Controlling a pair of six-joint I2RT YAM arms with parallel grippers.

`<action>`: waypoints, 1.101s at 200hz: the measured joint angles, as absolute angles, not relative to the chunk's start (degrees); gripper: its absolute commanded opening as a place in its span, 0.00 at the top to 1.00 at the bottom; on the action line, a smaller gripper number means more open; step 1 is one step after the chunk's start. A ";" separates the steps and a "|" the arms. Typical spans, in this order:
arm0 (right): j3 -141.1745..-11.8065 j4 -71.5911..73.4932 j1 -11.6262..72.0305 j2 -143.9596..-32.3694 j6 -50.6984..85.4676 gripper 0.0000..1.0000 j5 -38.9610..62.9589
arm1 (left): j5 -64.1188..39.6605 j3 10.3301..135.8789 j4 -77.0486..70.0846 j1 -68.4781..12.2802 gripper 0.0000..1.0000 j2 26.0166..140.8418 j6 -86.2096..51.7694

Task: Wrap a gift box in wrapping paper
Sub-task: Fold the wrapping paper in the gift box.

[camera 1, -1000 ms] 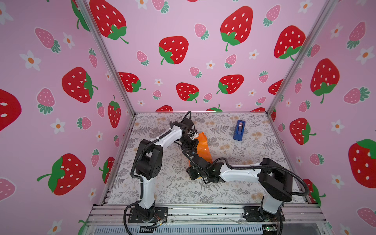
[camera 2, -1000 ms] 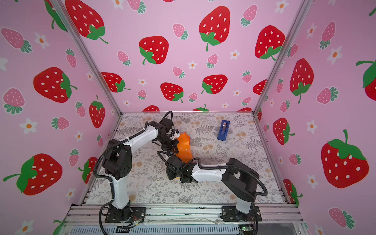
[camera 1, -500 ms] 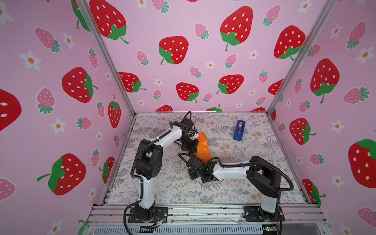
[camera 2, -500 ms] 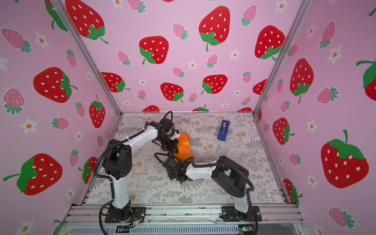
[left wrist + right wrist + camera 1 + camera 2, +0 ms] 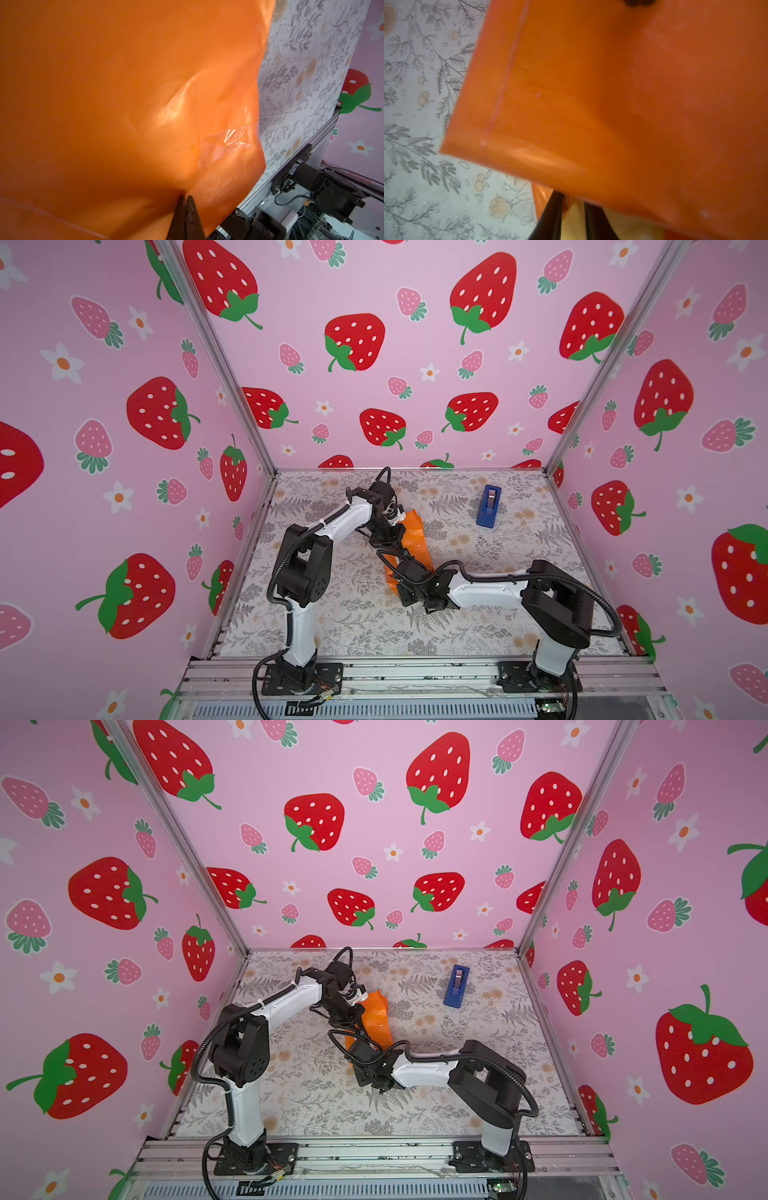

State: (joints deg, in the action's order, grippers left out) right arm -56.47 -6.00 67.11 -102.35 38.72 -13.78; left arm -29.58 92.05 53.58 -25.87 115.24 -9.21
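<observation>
The wrapping paper [image 5: 411, 533] stands bunched mid-tabletop [image 5: 457, 614] with one tape strip [image 5: 220, 145] on it; the gift box is hidden, probably inside. The left pincer [image 5: 185, 198] is clamped on a paper fold. Whether the right pincer [image 5: 574, 202] grips anything cannot be told, and closing folds likely remain.

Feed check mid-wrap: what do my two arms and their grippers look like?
They match. The left arm and right arm have white link shells between bulky black joint housings, with black corrugated cable looping alongside. Each stands on a black base plate on the aluminium rail. The left gripper and right gripper have dark tapered fingers.
</observation>
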 measured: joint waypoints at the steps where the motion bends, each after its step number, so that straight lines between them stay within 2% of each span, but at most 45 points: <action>1: -56.45 -5.96 67.07 -102.35 38.70 0.78 -13.69 | -29.58 92.05 53.58 -25.87 1.00 115.24 -9.21; 60: -53.30 1.13 66.08 -102.10 38.28 0.77 -5.26 | -29.63 91.96 53.54 -25.85 1.00 115.24 -9.21; 114: -51.68 3.14 65.69 -101.84 39.13 1.00 -2.11 | -29.63 91.94 53.54 -25.85 1.00 115.24 -9.21; 200: -53.30 0.86 61.45 -100.95 37.50 1.00 -4.16 | -29.98 91.77 53.39 -25.74 1.00 115.24 -9.19; 207: -53.58 0.60 61.36 -101.10 37.36 0.95 -4.34 | -30.02 91.72 53.34 -25.71 1.00 115.24 -9.19; 220: -54.30 -0.30 61.39 -101.47 37.19 0.93 -4.93 | -30.09 91.64 53.25 -25.69 1.00 115.24 -9.17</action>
State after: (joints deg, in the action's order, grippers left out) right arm -54.30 -0.30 61.39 -101.47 37.19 -4.93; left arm -30.09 91.64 53.25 -25.69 115.24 -9.17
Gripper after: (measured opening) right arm 0.054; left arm 0.054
